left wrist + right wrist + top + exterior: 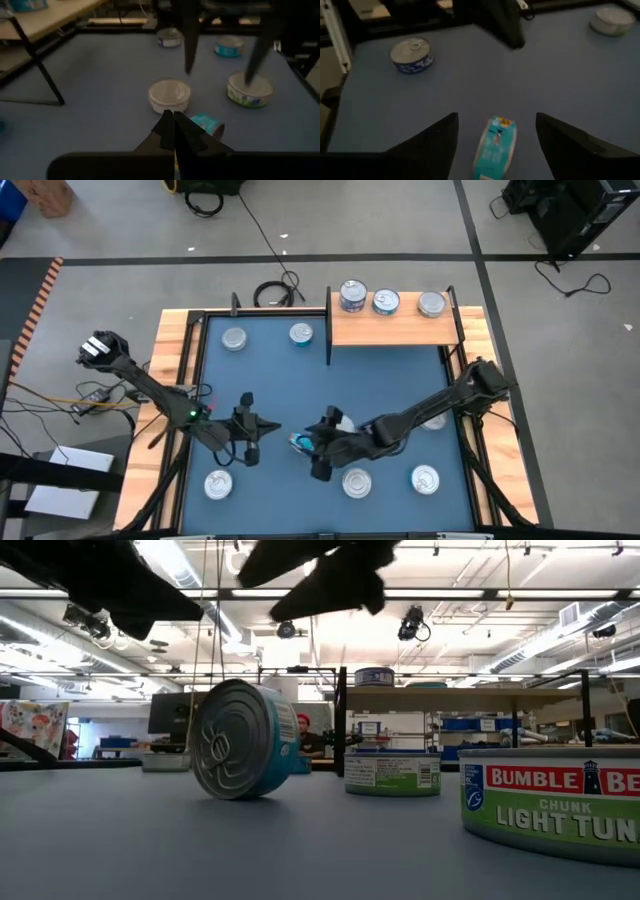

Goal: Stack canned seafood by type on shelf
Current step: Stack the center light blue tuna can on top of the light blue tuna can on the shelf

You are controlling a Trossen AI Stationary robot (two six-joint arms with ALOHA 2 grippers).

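Note:
A teal-labelled tin stands on its edge on the blue mat, also seen in the high view and, rolled up on its rim, in the low view. My right gripper is open; its fingers stand on either side of this tin, apart from it, and hover above it. My left gripper is shut and hangs over the mat just left of the tin. The shelf at the far right carries three tins on its board.
Other tins sit flat on the mat: two at the far left, one near left, two near right, two partly under the right arm. The shelf's black posts stand at its edges.

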